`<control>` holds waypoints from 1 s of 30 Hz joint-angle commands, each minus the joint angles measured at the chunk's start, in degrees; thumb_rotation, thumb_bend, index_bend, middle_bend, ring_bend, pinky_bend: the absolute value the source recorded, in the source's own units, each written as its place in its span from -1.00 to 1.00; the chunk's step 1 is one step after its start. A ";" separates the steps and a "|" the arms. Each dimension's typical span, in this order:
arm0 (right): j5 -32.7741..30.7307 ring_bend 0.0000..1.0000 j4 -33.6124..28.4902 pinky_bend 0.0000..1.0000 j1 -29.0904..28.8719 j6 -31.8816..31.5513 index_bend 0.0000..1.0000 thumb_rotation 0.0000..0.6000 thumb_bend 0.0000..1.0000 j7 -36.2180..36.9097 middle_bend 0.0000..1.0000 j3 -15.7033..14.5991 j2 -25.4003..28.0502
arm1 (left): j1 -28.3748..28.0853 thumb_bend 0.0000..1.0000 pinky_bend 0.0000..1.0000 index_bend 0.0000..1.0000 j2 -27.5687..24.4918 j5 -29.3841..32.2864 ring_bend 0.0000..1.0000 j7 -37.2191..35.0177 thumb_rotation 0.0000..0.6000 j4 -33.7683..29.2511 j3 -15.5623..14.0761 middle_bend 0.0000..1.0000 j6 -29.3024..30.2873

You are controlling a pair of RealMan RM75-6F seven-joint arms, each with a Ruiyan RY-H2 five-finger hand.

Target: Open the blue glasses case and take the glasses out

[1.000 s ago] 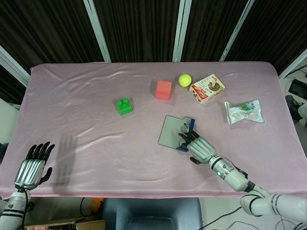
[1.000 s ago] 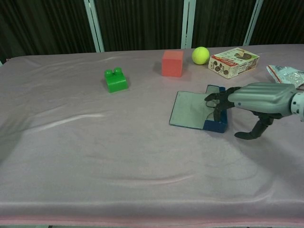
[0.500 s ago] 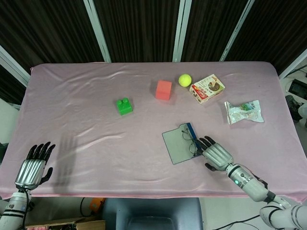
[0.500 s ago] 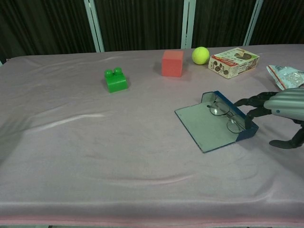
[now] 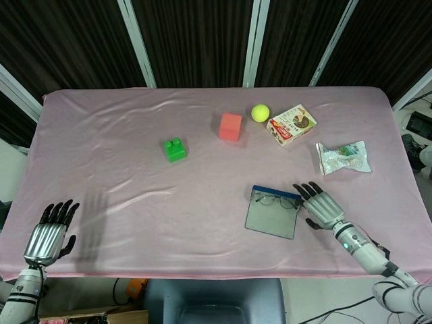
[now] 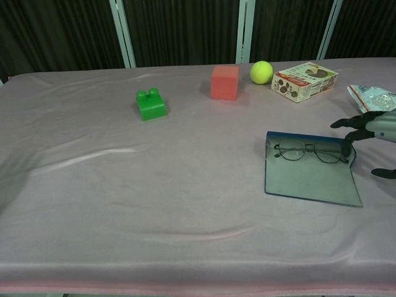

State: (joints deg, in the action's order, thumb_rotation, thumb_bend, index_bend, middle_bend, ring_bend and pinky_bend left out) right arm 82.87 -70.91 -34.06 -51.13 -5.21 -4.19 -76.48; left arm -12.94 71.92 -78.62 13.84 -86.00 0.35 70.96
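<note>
The blue glasses case (image 5: 271,217) lies open and flat on the pink cloth at the front right, its grey lid toward me and its blue tray edge (image 6: 307,137) on the far side. The thin-framed glasses (image 5: 275,199) rest in the tray, plainly seen in the chest view too (image 6: 307,150). My right hand (image 5: 322,206) lies just right of the case with its fingers spread, holding nothing; in the chest view its fingertips (image 6: 348,133) reach the case's right end. My left hand (image 5: 44,233) rests at the front left table edge, fingers apart and empty, far from the case.
A green block (image 5: 175,149), a red cube (image 5: 230,126), a yellow-green ball (image 5: 260,112) and a snack box (image 5: 291,124) stand across the back. A snack bag (image 5: 343,157) lies right, behind my right hand. The pink table's front edge (image 5: 202,273) is close to the case.
The open case has swung round and slid right, now lying square with the glasses on its far side. My right hand drew back to the right, off the case. The left hand barely moved.
</note>
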 commanded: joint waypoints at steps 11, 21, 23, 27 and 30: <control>-5.07 -0.92 7.66 -1.00 -4.55 7.73 -0.14 1.00 -0.01 2.23 -0.86 5.64 -5.62 | -0.28 -0.17 -0.93 -1.00 0.22 0.64 -1.00 0.31 1.00 0.18 0.20 -1.00 -0.47; -2.57 -0.92 1.76 -1.00 -2.10 3.20 -0.14 1.00 -0.01 7.32 -0.86 5.27 0.17 | -0.21 -0.16 -0.93 -1.00 0.14 0.49 -1.00 0.32 1.00 -0.03 0.10 -1.00 -0.18; -2.21 -0.92 1.83 -1.00 -2.14 2.34 -0.14 1.00 -0.01 8.62 -0.86 5.86 0.04 | -0.19 -0.16 -0.93 -1.00 0.12 0.51 -1.00 0.29 1.00 -0.09 0.13 -1.00 -0.09; -2.62 -0.92 4.24 -1.00 -3.70 2.20 -0.11 1.00 -0.01 9.40 -0.86 7.98 -3.08 | -0.22 -0.16 -0.93 -1.00 0.18 0.70 -1.00 0.44 1.00 -0.03 0.15 -1.00 -0.19; -3.53 -0.92 7.24 -1.00 -5.76 3.76 -0.08 1.00 -0.01 9.17 -0.87 9.55 -6.72 | -0.22 -0.16 -0.93 -1.00 0.18 0.69 -1.00 0.45 1.00 -0.02 0.12 -1.00 -0.17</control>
State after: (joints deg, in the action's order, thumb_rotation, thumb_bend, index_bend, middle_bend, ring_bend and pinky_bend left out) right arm 79.96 -65.66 -38.37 -48.37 3.97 4.11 -80.98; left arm -13.16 72.10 -77.94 14.30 -86.03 0.48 70.79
